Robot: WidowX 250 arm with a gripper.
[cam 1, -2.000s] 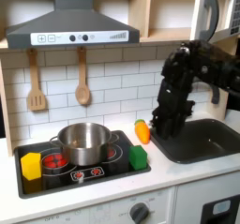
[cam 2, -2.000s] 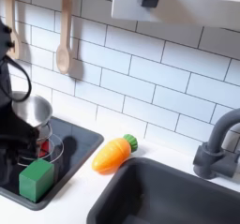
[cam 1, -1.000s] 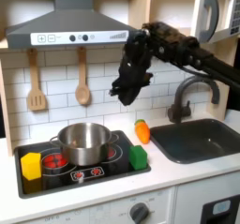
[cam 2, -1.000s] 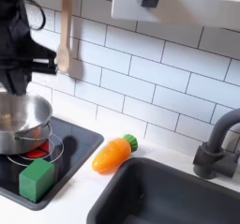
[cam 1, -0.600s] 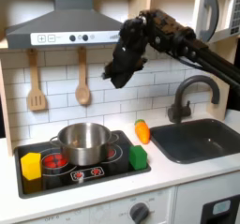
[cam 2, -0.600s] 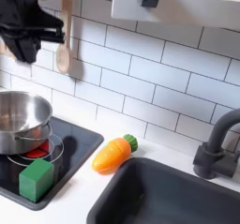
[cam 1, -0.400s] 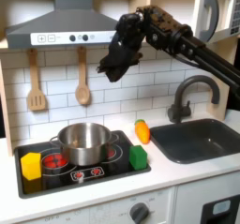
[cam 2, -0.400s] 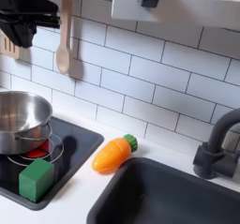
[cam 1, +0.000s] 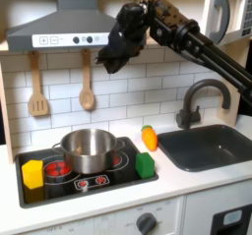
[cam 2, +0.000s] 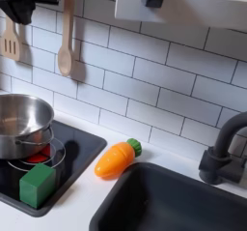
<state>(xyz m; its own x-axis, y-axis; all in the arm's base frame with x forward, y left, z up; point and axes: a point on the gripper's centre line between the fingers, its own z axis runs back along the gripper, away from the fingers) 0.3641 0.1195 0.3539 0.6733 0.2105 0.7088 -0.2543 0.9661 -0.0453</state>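
A toy kitchen with white tiles: the gripper (cam 1: 106,58) hangs high near the hood (cam 1: 71,28), perhaps empty; its opening I cannot tell. Below, the pot (cam 1: 87,148) sits on the stove (cam 1: 98,183).

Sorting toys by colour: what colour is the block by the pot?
Green block, clearest in the second exterior view.

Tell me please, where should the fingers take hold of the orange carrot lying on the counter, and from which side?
Probably grip the carrot across its thick orange middle, coming from straight above. It lies flat on the counter between the stove and the sink, so its long sides are free, while the tapered tip and green end offer less to hold.
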